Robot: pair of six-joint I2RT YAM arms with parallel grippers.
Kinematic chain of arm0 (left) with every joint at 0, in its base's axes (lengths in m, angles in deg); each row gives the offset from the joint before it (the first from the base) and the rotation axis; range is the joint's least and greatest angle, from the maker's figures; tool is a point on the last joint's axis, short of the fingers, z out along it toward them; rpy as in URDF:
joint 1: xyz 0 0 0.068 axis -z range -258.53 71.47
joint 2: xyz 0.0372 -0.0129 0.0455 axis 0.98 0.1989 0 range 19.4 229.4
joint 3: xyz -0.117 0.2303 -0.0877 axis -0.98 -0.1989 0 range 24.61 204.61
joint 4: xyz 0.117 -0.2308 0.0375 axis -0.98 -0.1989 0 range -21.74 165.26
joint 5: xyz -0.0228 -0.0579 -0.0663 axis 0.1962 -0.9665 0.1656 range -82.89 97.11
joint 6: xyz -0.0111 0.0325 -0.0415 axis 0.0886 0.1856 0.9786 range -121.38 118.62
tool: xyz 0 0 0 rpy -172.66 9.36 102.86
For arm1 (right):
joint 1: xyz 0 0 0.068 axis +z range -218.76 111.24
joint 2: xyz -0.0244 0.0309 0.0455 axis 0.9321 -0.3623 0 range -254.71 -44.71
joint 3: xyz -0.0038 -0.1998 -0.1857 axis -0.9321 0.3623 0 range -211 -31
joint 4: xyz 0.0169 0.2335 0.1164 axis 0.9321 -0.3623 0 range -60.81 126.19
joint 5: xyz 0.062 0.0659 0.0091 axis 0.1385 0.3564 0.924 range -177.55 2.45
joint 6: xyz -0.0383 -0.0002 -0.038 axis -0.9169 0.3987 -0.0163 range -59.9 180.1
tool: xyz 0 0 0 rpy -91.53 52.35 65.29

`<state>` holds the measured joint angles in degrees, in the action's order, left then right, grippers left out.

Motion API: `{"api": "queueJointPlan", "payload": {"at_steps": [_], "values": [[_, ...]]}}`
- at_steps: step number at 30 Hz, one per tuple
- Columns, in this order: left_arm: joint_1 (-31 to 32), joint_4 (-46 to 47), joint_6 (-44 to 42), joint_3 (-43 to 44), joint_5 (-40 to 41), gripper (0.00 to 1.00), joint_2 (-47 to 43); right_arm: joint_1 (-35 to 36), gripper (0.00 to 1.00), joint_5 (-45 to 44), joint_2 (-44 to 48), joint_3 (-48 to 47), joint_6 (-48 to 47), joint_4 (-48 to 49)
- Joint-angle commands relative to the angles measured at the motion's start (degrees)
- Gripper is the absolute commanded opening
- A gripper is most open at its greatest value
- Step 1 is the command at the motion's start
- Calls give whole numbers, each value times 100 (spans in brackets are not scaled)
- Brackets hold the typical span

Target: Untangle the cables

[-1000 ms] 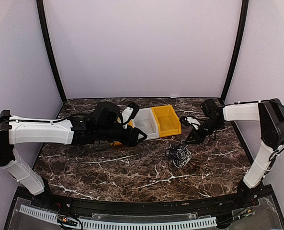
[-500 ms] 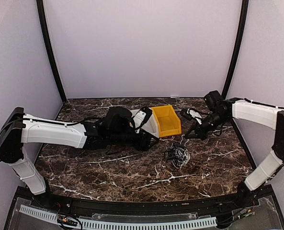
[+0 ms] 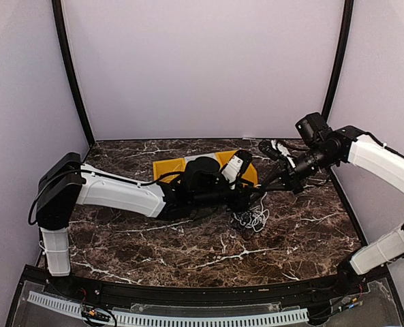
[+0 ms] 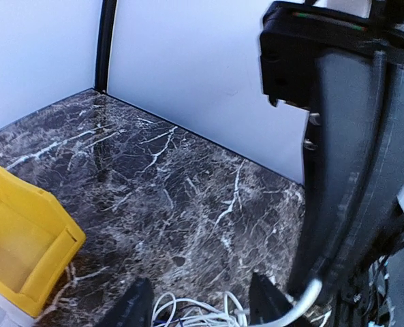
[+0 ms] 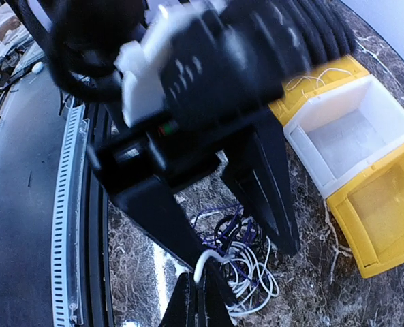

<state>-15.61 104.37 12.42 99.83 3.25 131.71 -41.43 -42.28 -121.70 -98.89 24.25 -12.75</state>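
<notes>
Currently the cables (image 3: 253, 218) lie in one knotted heap on the marble-patterned bench (image 3: 188, 245), just in front of the yellow bin (image 4: 24, 252) and the white bin (image 5: 338, 146), with both arms converging on them.

The right hand (image 5: 198, 300) is fully closed, and a small loop of the white cable (image 5: 203, 262) stands up out of its pinched tips. The rest of that cable runs down into the heap among the darker strands. The left hand (image 4: 198, 305) is well open, with one finger on each side of the heap's white coils. It grips nothing, and the right hand hangs just beside it.

From here the main risk is that the heap does not come apart. The dark cords look wound through the white coils, so a pull on the white cable would probably drag the whole bundle along or draw the knots tighter unless the left hand pins the other strands. A second risk is the grip itself. The cable is very thin and only a short loop is held, so a sharp tug could slide it out of the tips.

The left hand could also close on several cords at once, the white one included, and both hands would then be pulling the same cable. The hands are so close together that a small misjudged move could knock one against the other. A dragged strand could also catch on the rim of a bin close behind the heap.
</notes>
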Motion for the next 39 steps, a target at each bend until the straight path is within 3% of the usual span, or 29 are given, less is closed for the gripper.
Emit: {"api": "queueJointPlan", "payload": {"at_steps": [1,8,15,25,34,39], "values": [[38,629,-67,309,-143,42,424,39,0,710,47,-692,-179,-481],[37,791,157,439,-208,22,1241,27,0,1159,-71,-2201,-285,-1112],[37,410,101,341,-229,20,1430,-93,0,1024,-1,-3637,-26,-977],[37,223,96,-268,-203,17,1295,-1133,0,2261,-543,-5899,624,-762],[39,444,260,-1060,-106,7,1032,-1691,0,2171,-652,-6839,1026,-262],[37,273,254,-1294,108,12,860,-2114,0,2435,-912,-7480,1908,499]]}}
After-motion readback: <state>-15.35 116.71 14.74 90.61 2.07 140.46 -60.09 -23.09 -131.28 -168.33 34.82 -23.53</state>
